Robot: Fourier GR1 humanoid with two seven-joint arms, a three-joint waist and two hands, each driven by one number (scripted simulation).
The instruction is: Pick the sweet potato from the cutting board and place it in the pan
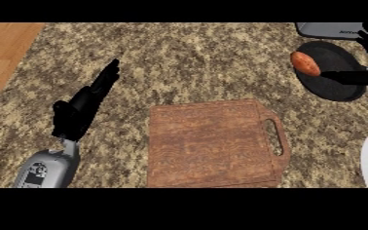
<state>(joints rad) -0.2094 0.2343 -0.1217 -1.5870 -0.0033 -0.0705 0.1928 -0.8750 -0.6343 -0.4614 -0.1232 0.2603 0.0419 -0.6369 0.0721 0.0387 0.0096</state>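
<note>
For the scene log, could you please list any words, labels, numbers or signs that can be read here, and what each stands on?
None can be read.
Grey object at the top right edge: a small dark mark, too blurred to read.
Left forearm: dark panel markings, no legible text.

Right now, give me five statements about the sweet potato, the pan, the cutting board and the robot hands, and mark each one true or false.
1. The sweet potato lies in the black pan. True.
2. The wooden cutting board carries a knife. False: nothing lies on it.
3. The left robot hand is open, with straight fingers over the counter left of the board. True.
4. The left robot hand holds the sweet potato. False: it holds nothing; the sweet potato is far off at the right.
5. The board's handle slot faces the left robot hand. False: the slot is on the board's right side, towards the pan.
</note>
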